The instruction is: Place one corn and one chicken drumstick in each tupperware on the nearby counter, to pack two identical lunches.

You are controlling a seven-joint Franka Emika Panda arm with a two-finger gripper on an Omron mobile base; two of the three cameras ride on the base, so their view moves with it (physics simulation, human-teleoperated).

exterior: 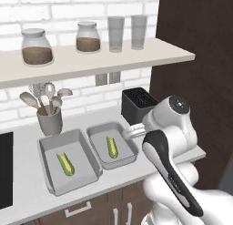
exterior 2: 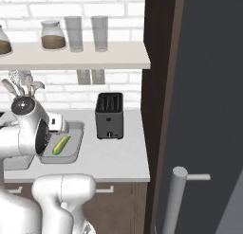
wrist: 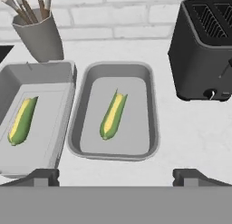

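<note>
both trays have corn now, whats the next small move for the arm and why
Probably pull the gripper back from the trays and go look for a drumstick. Its fingertips stand apart with nothing between them, each tupperware already holds one corn, and neither holds chicken yet.

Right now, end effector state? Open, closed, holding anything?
End effector: open, holding nothing; its fingertips stand wide apart above the counter, near the smaller tupperware.

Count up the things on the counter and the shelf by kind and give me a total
Corn: 2
Tupperware: 2
Toaster: 1
Utensil holder: 1
Jars: 2
Glasses: 2
Total: 10
</note>
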